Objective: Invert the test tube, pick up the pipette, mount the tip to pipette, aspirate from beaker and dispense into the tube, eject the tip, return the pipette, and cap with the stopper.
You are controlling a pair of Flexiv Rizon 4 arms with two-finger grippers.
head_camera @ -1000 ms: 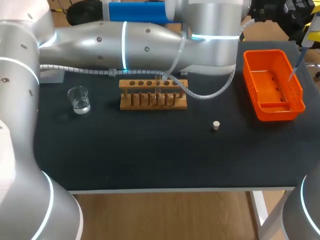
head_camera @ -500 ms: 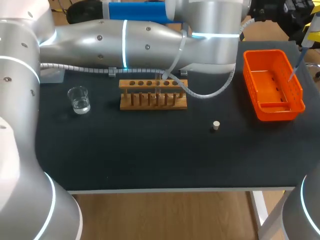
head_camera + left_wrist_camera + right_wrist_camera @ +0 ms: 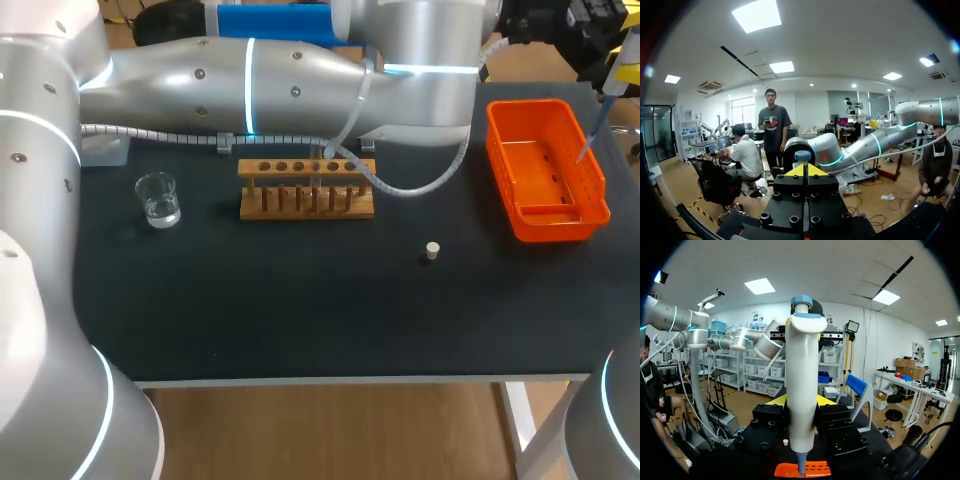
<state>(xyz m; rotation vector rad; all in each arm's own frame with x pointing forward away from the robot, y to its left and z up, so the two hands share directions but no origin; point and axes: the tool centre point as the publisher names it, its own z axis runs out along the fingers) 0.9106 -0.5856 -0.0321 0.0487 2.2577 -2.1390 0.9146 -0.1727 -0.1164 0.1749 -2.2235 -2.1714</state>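
My right gripper (image 3: 801, 401) is shut on the white pipette (image 3: 801, 380), which it holds upright at the table's right edge. The pipette's thin tip (image 3: 590, 130) hangs over the orange tray (image 3: 545, 212). My left arm reaches across the back of the table. Its gripper (image 3: 805, 170) is shut, and the pipette's blue-grey knob (image 3: 802, 156) sits right at its yellow tips. A clear test tube (image 3: 320, 180) stands in the wooden rack (image 3: 306, 203). The glass beaker (image 3: 158, 200) holds liquid at the left. The small white stopper (image 3: 432, 251) lies loose on the mat.
The orange tray (image 3: 812, 470) lies under the pipette's end, at the right rear of the black mat (image 3: 300, 300). A grey cable (image 3: 420, 185) from my left arm loops down beside the rack.
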